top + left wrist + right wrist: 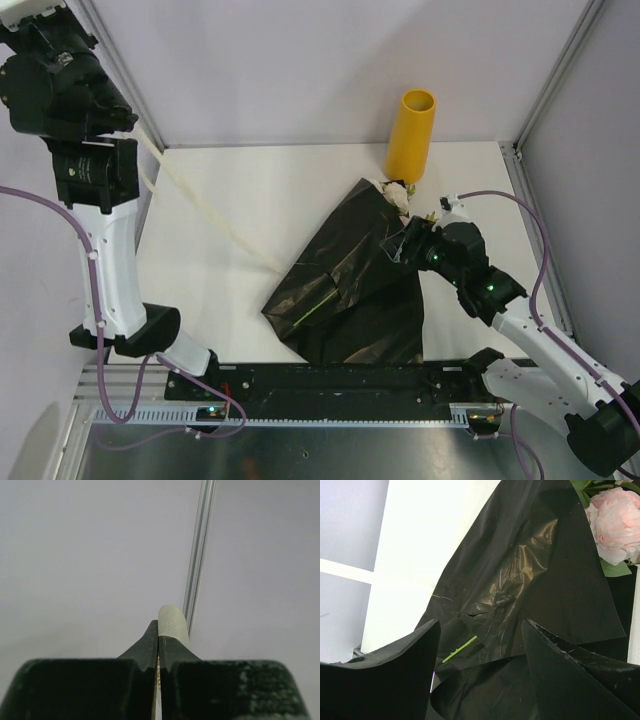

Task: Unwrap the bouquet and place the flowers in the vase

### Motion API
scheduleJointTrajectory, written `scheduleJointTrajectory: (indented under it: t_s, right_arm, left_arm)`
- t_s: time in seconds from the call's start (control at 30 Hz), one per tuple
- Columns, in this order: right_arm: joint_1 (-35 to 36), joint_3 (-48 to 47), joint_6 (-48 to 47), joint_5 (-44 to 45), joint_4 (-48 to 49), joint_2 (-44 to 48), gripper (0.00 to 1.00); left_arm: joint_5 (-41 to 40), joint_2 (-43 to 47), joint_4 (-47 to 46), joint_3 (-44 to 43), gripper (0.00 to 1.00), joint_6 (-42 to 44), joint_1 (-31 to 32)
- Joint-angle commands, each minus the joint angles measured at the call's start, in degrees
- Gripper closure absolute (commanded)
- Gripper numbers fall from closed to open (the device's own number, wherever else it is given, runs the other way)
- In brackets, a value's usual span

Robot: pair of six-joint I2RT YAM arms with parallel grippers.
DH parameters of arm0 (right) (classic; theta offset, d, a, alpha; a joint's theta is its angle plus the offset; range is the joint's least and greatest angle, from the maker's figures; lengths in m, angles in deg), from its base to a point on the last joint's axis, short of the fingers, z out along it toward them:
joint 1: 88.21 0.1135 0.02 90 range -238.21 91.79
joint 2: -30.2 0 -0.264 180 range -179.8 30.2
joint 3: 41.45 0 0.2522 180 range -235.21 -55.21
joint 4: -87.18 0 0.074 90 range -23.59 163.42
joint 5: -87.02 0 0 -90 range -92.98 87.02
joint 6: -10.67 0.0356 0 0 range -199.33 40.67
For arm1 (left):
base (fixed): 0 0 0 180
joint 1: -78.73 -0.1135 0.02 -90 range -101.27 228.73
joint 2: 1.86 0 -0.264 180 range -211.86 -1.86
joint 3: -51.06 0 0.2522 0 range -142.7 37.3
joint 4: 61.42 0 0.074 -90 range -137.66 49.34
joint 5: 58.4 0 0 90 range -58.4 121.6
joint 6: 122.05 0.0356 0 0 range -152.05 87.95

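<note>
Two tools stand well apart in the top view. At the upper left, the left tool (158, 630) is raised high above the tabletop (230, 200). Its jaws are pressed together on the cream ribbon (205, 215), whose ribbed end pokes up beyond the fingertips in the left wrist view. From there the ribbon slants down and right across the white tabletop toward the left edge of the bouquet (360, 270), which lies far from that tool. At the centre of the frame the bouquet lies flat, its black wrapping sheet (345, 295) glossy, crumpled and spread open, with a thin green stem (460, 649) showing against it. Right of centre, the right tool (402, 240) hovers over the sheet's upper right part, jaws wide apart and holding nothing. The flowers (617, 522), a pale pink rose with green leaves, peek from the sheet's top corner, just above the right tool in the top view. The vase (412, 135), mustard-yellow and upright, stands just beside them, above the flowers in the frame.
</note>
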Motion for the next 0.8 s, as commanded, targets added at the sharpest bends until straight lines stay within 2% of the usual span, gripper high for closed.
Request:
scheduleJointTrajectory:
  t_s: [0.0, 0.23, 0.33, 0.5, 0.6, 0.7, 0.77]
  right_arm:
    - [-0.2, -1.8, -1.1, -1.4, 0.7, -0.3, 0.28]
    - [-0.3, -2.4, -1.2, -1.8, 0.1, 0.1, 0.25]
    - [-0.2, -2.4, -0.8, -0.9, -1.1, 0.8, 0.22]
    - [-0.2, -2.4, 0.8, 3.4, -4.8, 1.8, 0.16]
    - [-0.2, -2.3, 1.9, 6.5, -8.0, 2.3, 0.11]
    - [-0.3, -1.0, 2.6, 8.4, -9.9, 2.5, 0.09]
    - [-0.3, 0.1, 2.6, 8.5, -9.6, 2.5, 0.09]
  left_arm:
    - [2.6, 1.0, -3.8, -3.2, 1.0, -0.5, -0.9]
    - [7.6, 2.7, -3.5, -1.0, 1.0, -5.1, -1.0]
    - [10.4, 3.2, -2.3, 6.3, 1.0, -8.7, -1.1]
    - [18.5, 3.2, -1.0, 25.3, 0.99, -17.2, -1.1]
    - [22.9, 2.4, -0.6, 35.4, 0.95, -20.5, -1.1]
    - [23.7, -0.2, 0.6, 43.4, 0.94, -22.7, -1.1]
    - [23.9, -2.1, 2.6, 46.2, 0.86, -23.6, -1.1]
